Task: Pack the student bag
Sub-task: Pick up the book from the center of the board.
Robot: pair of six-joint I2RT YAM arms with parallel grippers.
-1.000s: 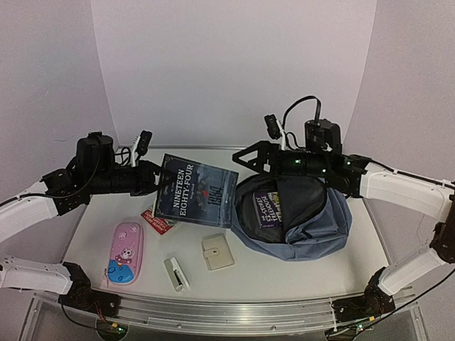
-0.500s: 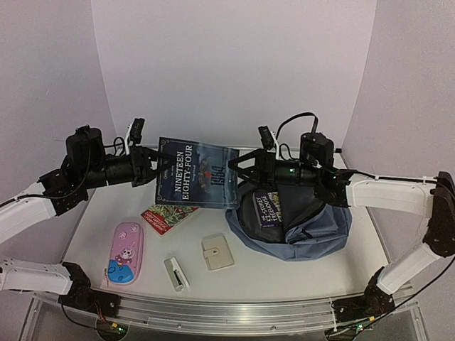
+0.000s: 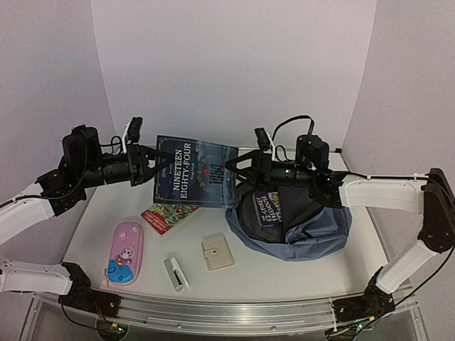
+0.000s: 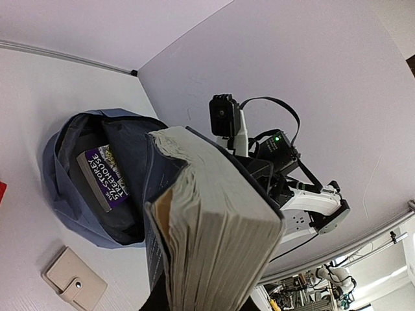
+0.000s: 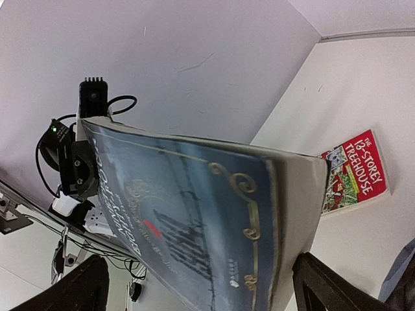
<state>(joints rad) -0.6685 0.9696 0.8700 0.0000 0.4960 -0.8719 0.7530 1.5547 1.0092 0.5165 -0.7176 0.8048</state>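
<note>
The slate-blue student bag [image 3: 313, 231] lies open at the right of the table, with a purple Treehouse book [image 3: 269, 206] inside; it also shows in the left wrist view [image 4: 61, 175]. A dark blue "Nineteen Eighty-Four" book [image 3: 195, 172] hangs in the air left of the bag. My left gripper [image 3: 153, 165] is shut on its left edge, and its page edges [image 4: 214, 233] fill the left wrist view. My right gripper [image 3: 231, 167] is at the book's right edge. Its fingers [image 5: 324, 285] are spread wide, with the book's cover [image 5: 194, 214] between them.
On the table lie a red Treehouse book [image 3: 167, 215], a pink pencil case [image 3: 126, 252], a beige wallet [image 3: 217, 252] and a white stapler [image 3: 175, 273]. The table's metal rail [image 3: 227, 312] runs along the front edge. White walls stand close behind.
</note>
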